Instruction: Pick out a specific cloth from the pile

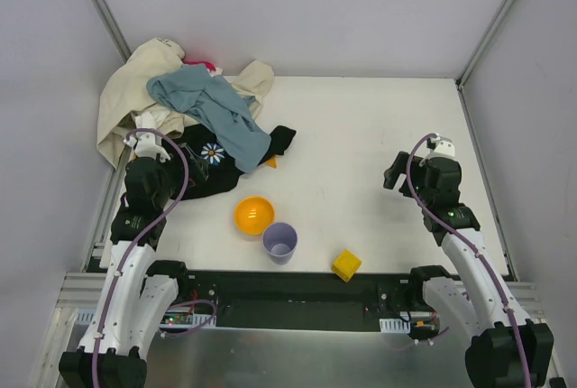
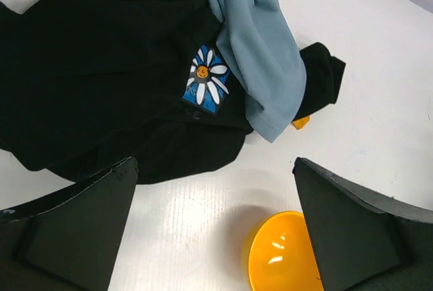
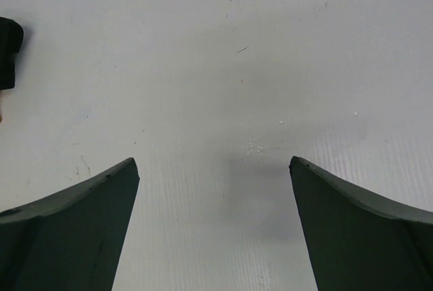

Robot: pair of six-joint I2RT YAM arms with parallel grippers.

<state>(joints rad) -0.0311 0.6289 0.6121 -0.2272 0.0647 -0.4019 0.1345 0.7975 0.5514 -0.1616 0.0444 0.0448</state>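
The pile point(image 1: 194, 113) lies at the table's back left: cream, blue-grey point(image 2: 260, 54) and black garments, the black one with a white daisy print point(image 2: 206, 81). Only a small orange-yellow corner of the cloth point(image 1: 270, 161) shows, peeking out from under the blue-grey and black fabric point(image 2: 300, 123); the rest is hidden. My left gripper point(image 1: 160, 155) hovers open at the pile's near left side, its fingers apart above the black garment with nothing between them. My right gripper point(image 1: 397, 171) is open over bare table point(image 3: 213, 166) at the right, far from the pile.
An orange bowl point(image 1: 253, 215) sits just in front of the pile, partly behind my left gripper's right finger point(image 2: 352, 230). A lilac cup point(image 1: 279, 243) and a yellow block point(image 1: 345, 264) stand near the front edge. Grey walls enclose the table.
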